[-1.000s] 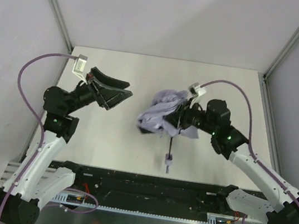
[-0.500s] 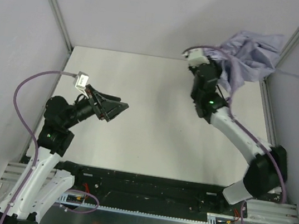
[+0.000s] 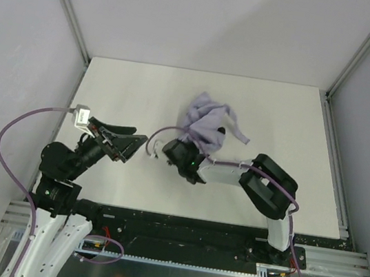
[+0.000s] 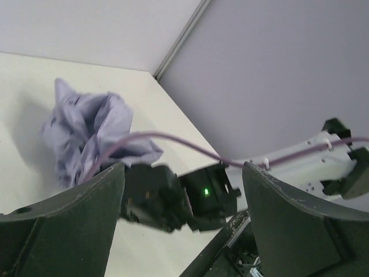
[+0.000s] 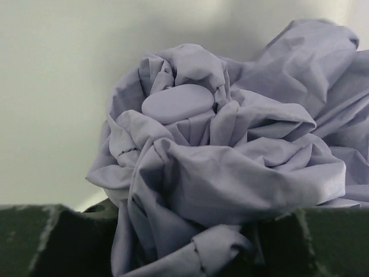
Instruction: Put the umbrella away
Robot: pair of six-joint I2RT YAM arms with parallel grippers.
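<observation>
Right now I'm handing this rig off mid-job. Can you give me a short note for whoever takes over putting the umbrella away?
Left gripper: open, empty, apart from the umbrella, on its left.
Right gripper: shut on bunched canopy fabric.
Umbrella: a crumpled heap near the middle of the table; shaft is hidden, handle's end shows among the folds.
Done: canopy collapsed.
Left: gather and wrap the loose fabric, then stow it. No storage spot is in view.

No legible text or labels anywhere
</observation>
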